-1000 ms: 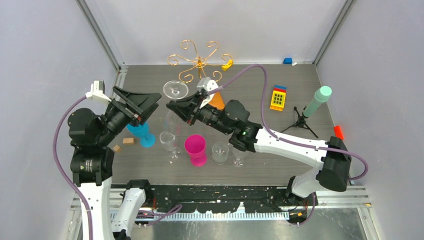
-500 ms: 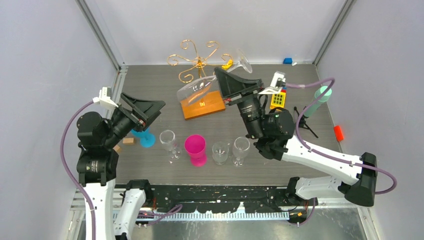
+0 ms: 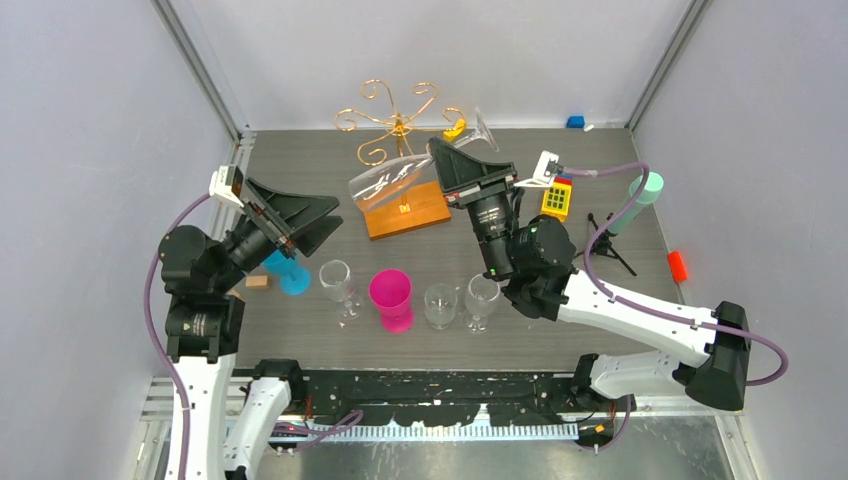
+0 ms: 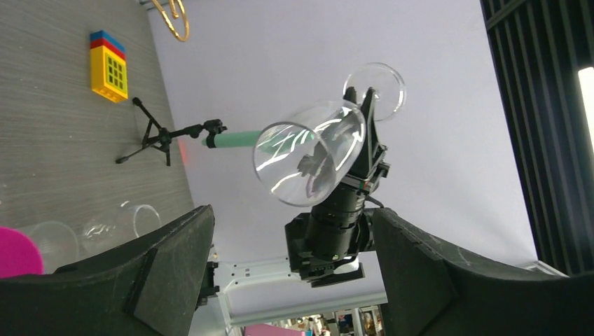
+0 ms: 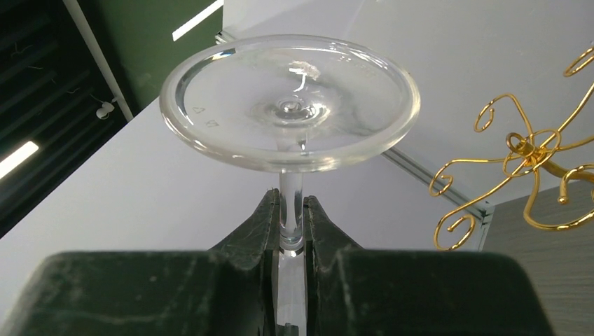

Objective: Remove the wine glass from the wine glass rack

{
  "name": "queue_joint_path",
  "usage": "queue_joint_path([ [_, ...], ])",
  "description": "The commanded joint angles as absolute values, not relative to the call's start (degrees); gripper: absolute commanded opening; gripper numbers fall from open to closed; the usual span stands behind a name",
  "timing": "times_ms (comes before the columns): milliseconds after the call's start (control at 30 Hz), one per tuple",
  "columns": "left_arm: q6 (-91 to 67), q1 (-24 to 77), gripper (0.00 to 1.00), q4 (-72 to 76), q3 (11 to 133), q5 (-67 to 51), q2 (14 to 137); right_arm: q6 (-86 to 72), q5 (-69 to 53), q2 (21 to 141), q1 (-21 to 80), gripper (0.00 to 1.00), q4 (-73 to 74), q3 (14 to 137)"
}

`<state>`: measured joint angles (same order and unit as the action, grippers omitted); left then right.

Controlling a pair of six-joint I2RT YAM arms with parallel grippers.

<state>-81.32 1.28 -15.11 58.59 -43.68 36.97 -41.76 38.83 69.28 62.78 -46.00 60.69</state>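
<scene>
Nearest the arm bases, clear glasses [image 3: 440, 303] and a pink cup [image 3: 391, 297] stand in a row on the table, with a blue cup [image 3: 286, 271] at their 9 o'clock; none of these is in hand.

Just beyond the blue cup the left gripper [image 3: 305, 215] hangs above the table, its jaws spread wide and nothing between them.

At 12 o'clock from the pink cup, the right gripper [image 5: 293, 224] is pinched tight on the stem of the wine glass [image 3: 385, 182], just under the round foot. The glass lies nearly on its side in the air; in the overhead view its bowl points to 8 o'clock over the wooden base [image 3: 408, 212] and its foot to 2 o'clock.

Farthest back stands the gold wire of the wine glass rack [image 3: 398, 122]. In the right wrist view its scrolls sit at 3 o'clock from the foot and apart from it, so the glass looks free of the wire, though the foot is near one scroll.

The glass is probably light, rigid, smooth and brittle. The thin stem is the sensible hold, since the foot's flange stops it sliding out. The bowl hangs far out from the pads, so a hard squeeze or a knock against the wire could well snap the stem.
</scene>
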Motion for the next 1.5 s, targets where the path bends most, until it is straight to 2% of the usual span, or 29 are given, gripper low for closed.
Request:
queue_joint_path([
  [0,-85.4,1.5,0.85,-7.1,59.5,-46.1,36.8,-47.8,40.0,68.9,62.7,0.0,-45.4,61.1],
  [200,-86.4,1.9,0.71,-2.8,60.7,-46.9,37.5,-53.5,38.2,68.0,62.7,0.0,-39.8,61.1],
  [633,-96.2,4.3,0.67,5.8,59.5,-47.2,39.3,-56.6,32.1,71.0,62.7,0.0,-42.6,61.7],
  [700,-98.9,4.5,0.63,8.3,58.5,-47.0,39.5,-55.9,30.9,72.2,62.7,0.0,-44.1,61.7],
  [733,-99.7,4.6,0.6,9.5,58.0,-46.8,39.5,-55.7,30.5,72.5,62.7,0.0,-44.6,61.7],
  [1067,-97.8,4.6,0.04,10.1,55.5,-45.6,39.6,-53.3,27.5,72.9,62.7,0.0,-43.8,62.5],
  [1100,-96.8,4.6,0.0,10.0,55.7,-45.1,39.6,-53.0,27.4,72.7,62.7,0.0,-43.7,62.5],
  [1167,-93.9,4.6,0.0,7.8,56.9,-44.5,39.5,-52.7,27.1,72.3,62.7,0.01,-43.5,62.6],
  [1200,-92.2,4.6,0.0,6.6,57.7,-44.4,39.7,-52.4,26.9,72.0,62.6,0.03,-43.3,62.6],
  [1267,-89.5,4.6,0.0,5.3,59.4,-44.3,40.2,-51.9,26.4,71.5,62.7,0.16,-43.1,62.5],
  [1300,-88.7,4.6,0.0,5.5,60.0,-44.2,40.6,-51.6,26.2,71.3,62.7,0.27,-43.1,62.5],
  [1333,-88.2,4.6,0.0,6.4,60.6,-43.9,40.9,-51.1,25.9,71.0,62.7,0.34,-43.1,62.5],
  [1367,-87.9,4.6,0.0,7.6,61.1,-43.6,41.3,-50.7,25.4,70.9,62.7,0.45,-43.1,62.5],
  [1433,-87.1,4.6,0.0,9.6,62.4,-42.9,42.2,-49.7,24.6,70.2,62.7,0.59,-42.2,62.8],
  [1467,-86.2,4.6,0.0,10.3,63.4,-42.4,42.9,-49.0,24.3,69.9,62.7,0.63,-41.6,62.9],
])
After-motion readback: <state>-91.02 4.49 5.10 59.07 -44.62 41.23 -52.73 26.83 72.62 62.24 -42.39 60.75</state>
